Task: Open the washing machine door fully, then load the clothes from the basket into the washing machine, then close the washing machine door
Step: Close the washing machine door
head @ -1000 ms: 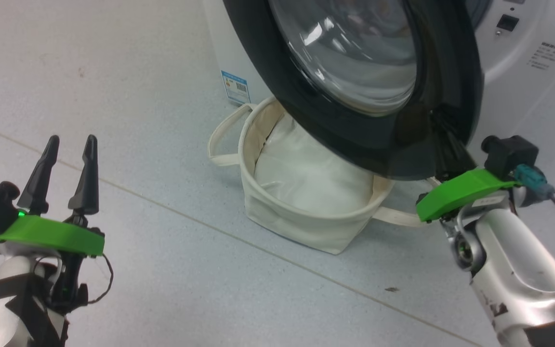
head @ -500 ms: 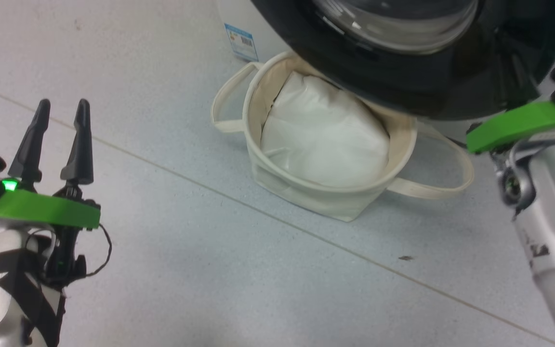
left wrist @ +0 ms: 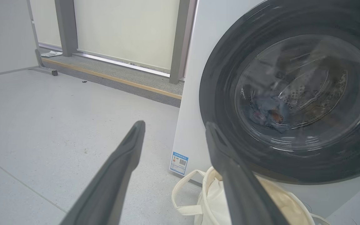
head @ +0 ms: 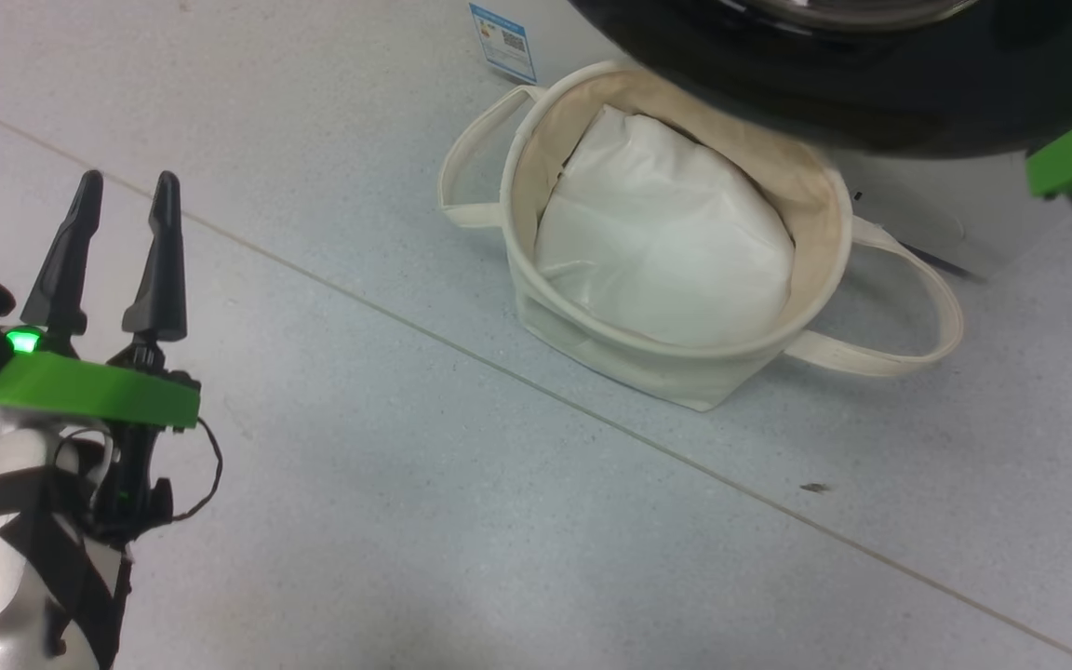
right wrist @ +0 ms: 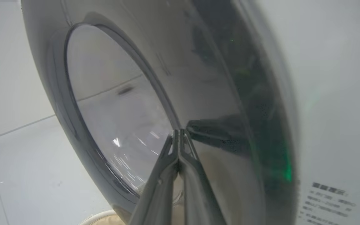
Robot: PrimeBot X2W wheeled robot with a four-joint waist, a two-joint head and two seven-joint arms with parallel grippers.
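White washing machine on grey floor. Its black-rimmed door is blurred and overhangs the cream basket. Blue clothes lie behind the glass. Basket has 2 loop handles and holds white padding. Left gripper is spread, well apart from the basket. Right gripper is pressed together, tips at the door rim.

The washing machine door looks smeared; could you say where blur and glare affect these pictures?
Left wrist view: the washing machine door is fairly sharp, its glass streaked with highlights. Right wrist view: the door is soft, its glossy rim mirroring the right gripper and a green glow. Head view: the basket is sharp, evenly lit.
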